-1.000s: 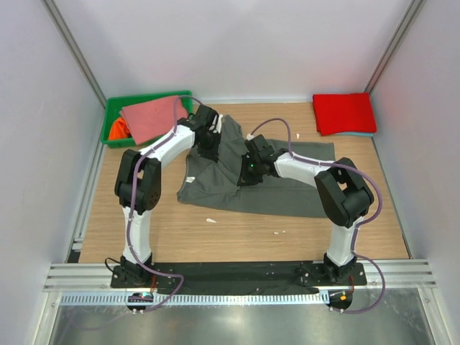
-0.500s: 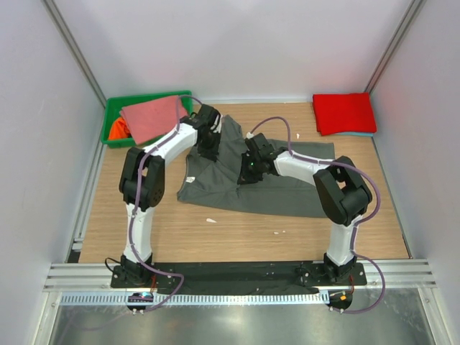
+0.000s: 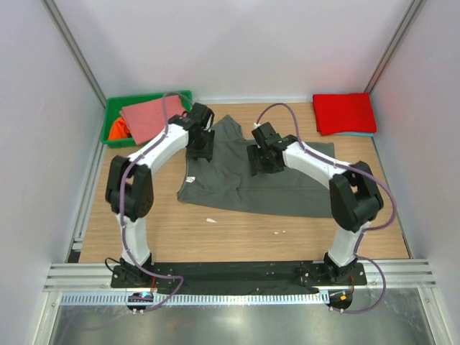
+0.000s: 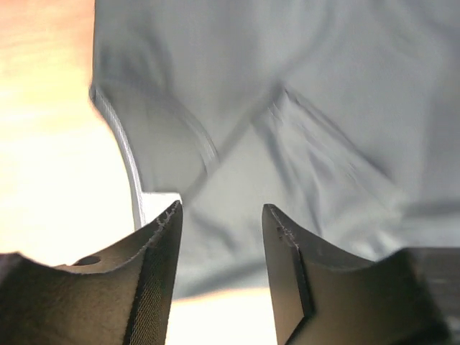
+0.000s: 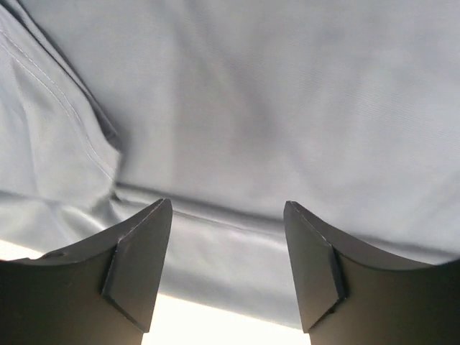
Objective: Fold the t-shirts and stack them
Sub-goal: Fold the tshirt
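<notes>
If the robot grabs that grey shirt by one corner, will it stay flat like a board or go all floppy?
Probably floppy: the dark grey t-shirt lies in soft folds and wrinkles, so it would likely droop. It looks thin, so it is probably light. Pushed, it may bunch up, like its already creased edge.

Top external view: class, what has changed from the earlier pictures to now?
The left claw and right claw opened, let go of the dark grey cloth t-shirt and lifted off it. The folded red t-shirt and green plastic bin stayed put.
</notes>
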{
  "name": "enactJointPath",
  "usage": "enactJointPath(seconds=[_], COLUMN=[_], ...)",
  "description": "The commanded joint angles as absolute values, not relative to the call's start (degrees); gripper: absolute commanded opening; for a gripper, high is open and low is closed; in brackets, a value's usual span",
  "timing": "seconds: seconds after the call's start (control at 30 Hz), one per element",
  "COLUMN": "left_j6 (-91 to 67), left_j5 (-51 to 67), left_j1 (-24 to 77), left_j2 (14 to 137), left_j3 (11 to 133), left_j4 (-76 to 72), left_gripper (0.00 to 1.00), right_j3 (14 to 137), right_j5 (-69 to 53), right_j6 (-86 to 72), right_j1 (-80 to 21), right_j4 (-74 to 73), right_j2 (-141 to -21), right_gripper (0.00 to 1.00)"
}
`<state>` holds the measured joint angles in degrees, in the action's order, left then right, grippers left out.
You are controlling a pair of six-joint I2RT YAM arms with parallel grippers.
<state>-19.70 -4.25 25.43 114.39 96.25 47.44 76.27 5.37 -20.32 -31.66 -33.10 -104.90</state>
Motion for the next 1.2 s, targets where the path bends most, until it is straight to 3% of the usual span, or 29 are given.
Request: enactJointPath(seconds=[0.0,0.13,0.5,0.6,0.67,0.7,0.77,0.9,1.17], left_j6=[-24.8,-31.5,-39.4,-40.1,-40.3,-40.3,-40.2,-40.2,-44.0], left_j5=[1.6,6.7,3.5,2.8,2.7,2.6,2.3,2.5,3.3], left_j1=[25.8,27.2,26.2,25.6,25.2,24.9,24.6,24.3,23.8], left_j2=[104.3,103.6,107.0,105.8,105.5,105.4,105.0,103.3,97.2], left_j3=[89.4,81.7,71.9,67.9,65.4,64.7,62.9,59.6,52.0], left_j4=[46.1,39.7,35.9,34.5,33.6,33.2,33.4,32.1,30.8], left_gripper=[0.50,0.51,0.49,0.49,0.49,0.49,0.48,0.48,0.48], right_j3=[73.2,63.5,52.4,49.9,47.9,47.3,46.2,42.6,34.8], right_j5=[13.8,12.7,12.0,13.9,15.3,15.3,15.1,14.1,15.1], right_j6=[-12.4,-13.1,-22.0,-27.1,-31.2,-32.2,-35.6,-39.4,-47.2], right_j1=[-30.4,-26.6,-24.9,-24.3,-23.7,-23.3,-21.5,-17.7,-11.1], right_j4=[-41.6,-38.7,-34.6,-33.8,-32.9,-32.5,-32.5,-31.9,-37.7], right_j2=[-93.6,-86.3,-83.8,-82.4,-81.4,-81.3,-80.9,-79.7,-73.3], right_gripper=[0.71,0.82,0.79,0.72,0.60,0.46,0.39,0.31,0.31])
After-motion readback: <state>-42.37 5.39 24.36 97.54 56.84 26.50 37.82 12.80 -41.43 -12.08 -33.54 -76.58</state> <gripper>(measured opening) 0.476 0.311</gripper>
